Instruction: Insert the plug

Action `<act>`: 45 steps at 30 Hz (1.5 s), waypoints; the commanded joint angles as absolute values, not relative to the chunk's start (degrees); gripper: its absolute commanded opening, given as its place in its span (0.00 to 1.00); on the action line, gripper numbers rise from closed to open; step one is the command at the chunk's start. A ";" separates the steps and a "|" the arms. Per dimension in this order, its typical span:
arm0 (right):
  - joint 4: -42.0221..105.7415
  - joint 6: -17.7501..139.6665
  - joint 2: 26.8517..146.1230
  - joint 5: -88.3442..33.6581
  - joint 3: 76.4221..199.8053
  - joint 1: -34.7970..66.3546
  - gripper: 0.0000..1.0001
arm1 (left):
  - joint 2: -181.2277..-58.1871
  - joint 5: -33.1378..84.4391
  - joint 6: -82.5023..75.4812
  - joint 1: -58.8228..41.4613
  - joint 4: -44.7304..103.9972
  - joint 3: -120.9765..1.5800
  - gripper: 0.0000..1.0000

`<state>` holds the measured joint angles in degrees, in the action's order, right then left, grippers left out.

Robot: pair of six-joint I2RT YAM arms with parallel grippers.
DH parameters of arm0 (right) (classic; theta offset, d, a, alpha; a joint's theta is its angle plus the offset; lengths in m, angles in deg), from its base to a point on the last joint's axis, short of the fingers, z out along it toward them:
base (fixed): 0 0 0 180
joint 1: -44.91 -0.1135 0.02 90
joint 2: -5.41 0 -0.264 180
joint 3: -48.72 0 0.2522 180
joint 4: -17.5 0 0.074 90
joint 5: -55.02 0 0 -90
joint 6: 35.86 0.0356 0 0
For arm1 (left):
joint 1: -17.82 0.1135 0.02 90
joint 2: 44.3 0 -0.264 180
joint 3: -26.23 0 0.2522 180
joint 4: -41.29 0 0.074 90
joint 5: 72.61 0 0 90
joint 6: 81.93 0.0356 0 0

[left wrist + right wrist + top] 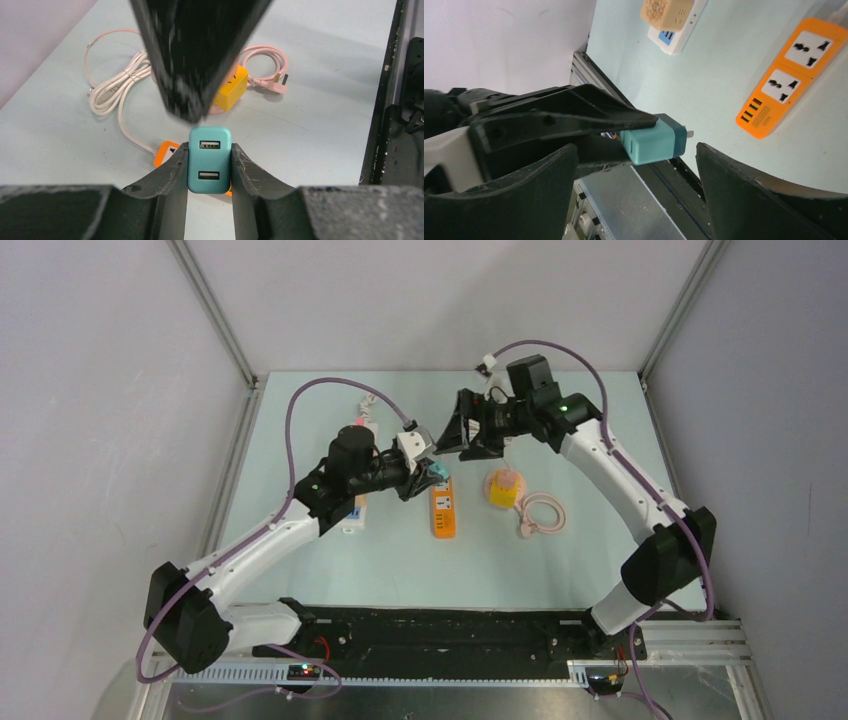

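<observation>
My left gripper is shut on a teal USB charger plug, held above the table; its two USB ports face the left wrist camera. The plug also shows in the right wrist view, metal prongs pointing right. An orange power strip lies on the table just below the plug; it also shows in the right wrist view. My right gripper is open and empty, close above and to the right of the plug, jaws spread wide either side of it in the right wrist view.
A yellow adapter with a coiled pink cable lies right of the orange strip. A white power strip with a tan plug on it lies under my left arm. A white cord is coiled behind.
</observation>
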<state>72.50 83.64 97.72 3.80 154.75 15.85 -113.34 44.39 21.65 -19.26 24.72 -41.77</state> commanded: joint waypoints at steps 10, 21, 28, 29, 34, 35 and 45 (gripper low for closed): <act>71.28 88.34 84.55 -16.75 145.54 27.29 0.80 | -117.08 13.43 -6.11 -19.89 22.50 -48.83 0.00; 79.39 89.70 82.73 -30.58 145.37 28.57 0.73 | -126.94 -4.72 -27.19 -22.52 19.44 -51.36 0.00; 83.15 88.71 74.42 -33.33 140.61 26.68 0.91 | -131.44 -10.81 -35.73 -27.59 15.77 -53.07 0.00; 83.62 88.96 73.67 -33.54 140.13 26.70 0.91 | -132.47 -11.10 -36.24 -28.82 15.63 -53.08 0.00; 84.99 88.05 69.54 -33.43 137.68 27.19 0.89 | -136.38 -10.89 -39.26 -31.05 15.07 -52.80 0.00; 85.02 87.49 69.19 -33.26 137.60 27.39 0.89 | -137.46 -11.13 -39.95 -31.10 14.99 -52.90 0.00; 84.09 81.25 68.47 -29.02 135.57 31.67 0.86 | -141.96 -14.45 -45.73 -33.67 12.84 -53.88 0.00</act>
<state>84.56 83.81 69.48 -30.82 136.63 31.54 -141.01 -10.47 -42.41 -32.77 12.94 -51.03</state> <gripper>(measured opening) 0.871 0.351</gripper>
